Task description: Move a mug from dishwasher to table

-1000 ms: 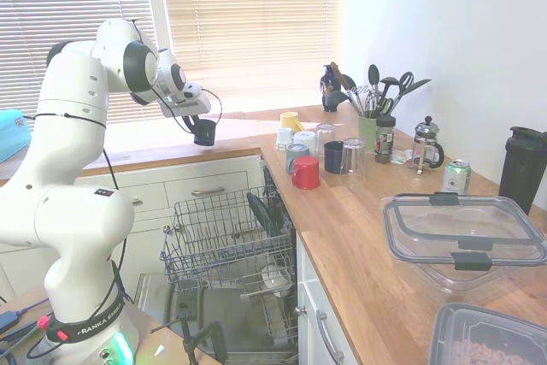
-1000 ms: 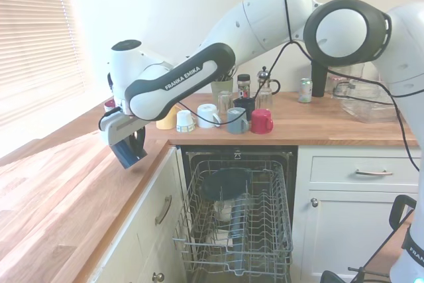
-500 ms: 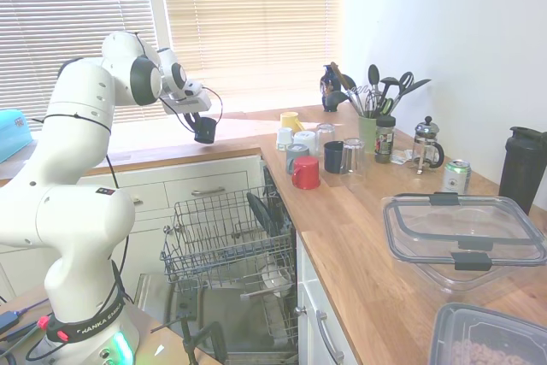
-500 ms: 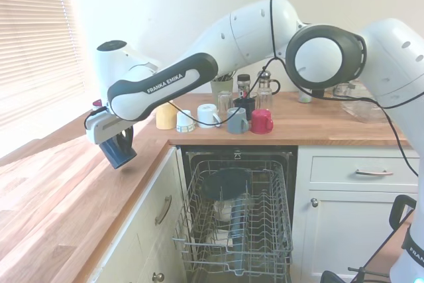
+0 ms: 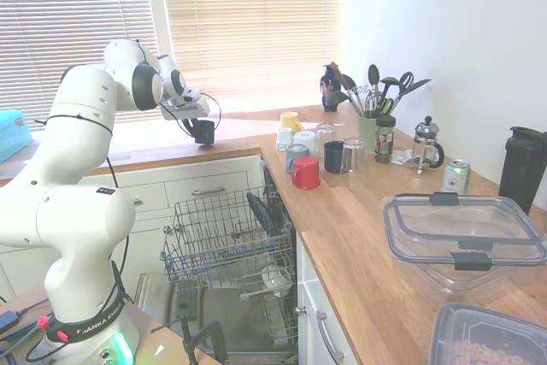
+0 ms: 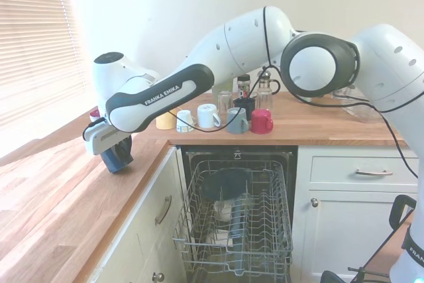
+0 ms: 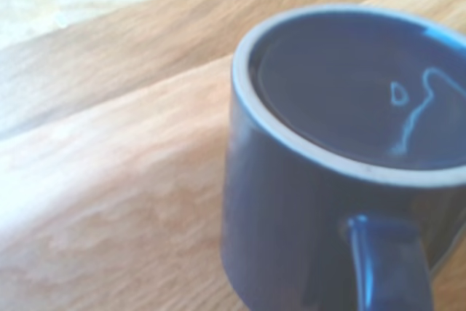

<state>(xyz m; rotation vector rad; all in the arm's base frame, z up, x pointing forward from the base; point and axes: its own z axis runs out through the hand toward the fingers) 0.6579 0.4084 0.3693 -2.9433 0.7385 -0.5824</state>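
Observation:
My gripper is shut on the dark navy mug, which it holds by the rim, low over the left stretch of the wooden table. From the other side the mug hangs tilted under the gripper, just above or touching the table near its front edge. The wrist view is filled by the mug, with its handle toward the camera and the wooden table close behind. The dishwasher stands open to the right, with its wire rack pulled out.
A red mug, a yellow mug, several other cups and glasses, a utensil pot, a French press and a can stand on the right-hand worktop. Nearer are clear plastic containers and a black bottle.
The arm has carried the mug down and further left along the worktop, from hanging clearly above the wood to just at its surface.

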